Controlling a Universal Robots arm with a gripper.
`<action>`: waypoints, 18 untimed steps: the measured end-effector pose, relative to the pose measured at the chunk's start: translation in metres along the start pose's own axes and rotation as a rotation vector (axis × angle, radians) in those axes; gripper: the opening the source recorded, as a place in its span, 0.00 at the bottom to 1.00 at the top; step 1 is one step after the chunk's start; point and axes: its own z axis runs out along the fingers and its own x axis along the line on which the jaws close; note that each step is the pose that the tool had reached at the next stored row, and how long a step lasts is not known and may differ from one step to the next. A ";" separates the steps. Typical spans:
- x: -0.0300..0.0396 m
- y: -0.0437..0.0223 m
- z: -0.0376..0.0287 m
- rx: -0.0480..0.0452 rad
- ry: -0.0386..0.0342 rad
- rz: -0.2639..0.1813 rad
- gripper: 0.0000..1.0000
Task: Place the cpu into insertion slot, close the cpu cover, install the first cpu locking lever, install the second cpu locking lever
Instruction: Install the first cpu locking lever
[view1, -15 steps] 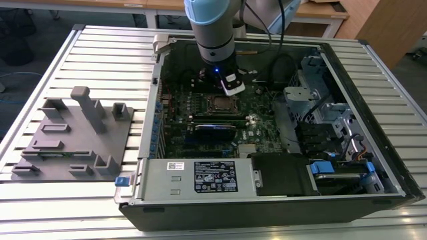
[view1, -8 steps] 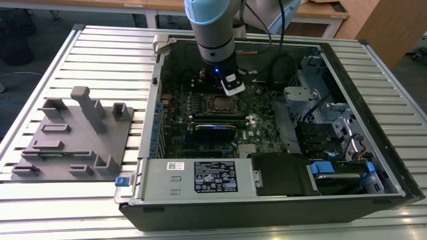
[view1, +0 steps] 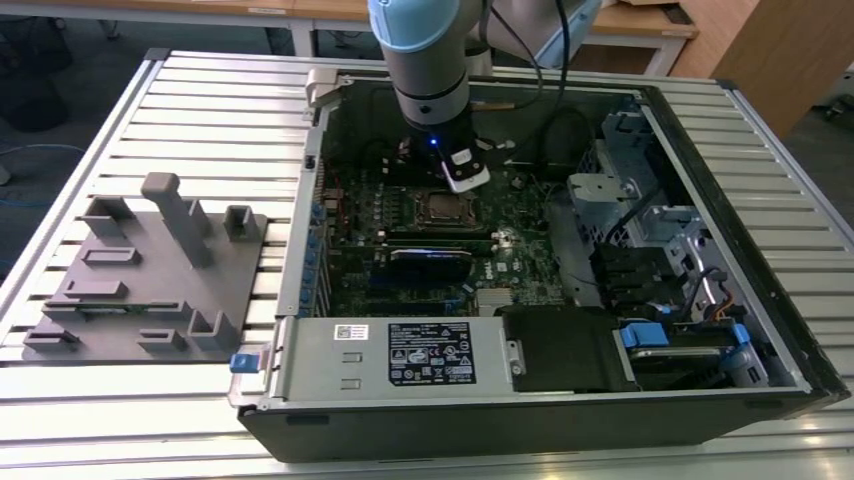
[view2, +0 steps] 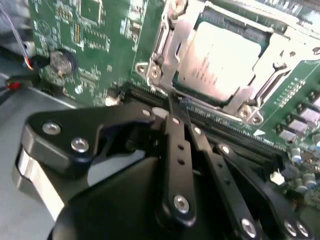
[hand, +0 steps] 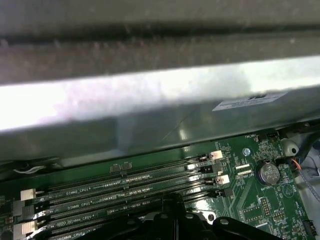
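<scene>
CPU (view2: 220, 57) sits in the insertion slot (view1: 445, 207), one of each. One CPU cover (view2: 245, 95) is down over the chip; its frame rims the silver top in the second wrist view.

So steps one and two look done, and the locking levers are the step in hand. One thin lever (view2: 165, 42) runs along the socket edge; I can't make out a second one, or whether any is latched.

Claw (view2: 176, 112) hangs just beside the socket, on its memory-slot side. Fingers are clenched together, gripping nothing, with the tip near the socket's corner.

A lever push calls for the tip on the lever end, pressing down and sideways under its hook.

Memory slots (hand: 125, 187): four, counted in the first wrist view. One PC case (view1: 747, 390) on the desk (view1: 214, 90).
</scene>
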 end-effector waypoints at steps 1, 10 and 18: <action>0.0000 0.0000 0.0000 -0.0019 0.0004 0.001 0.10; -0.0004 0.0005 -0.0018 -0.0039 0.0006 0.001 0.10; -0.0024 0.0035 -0.0119 -0.0041 0.0007 0.001 0.10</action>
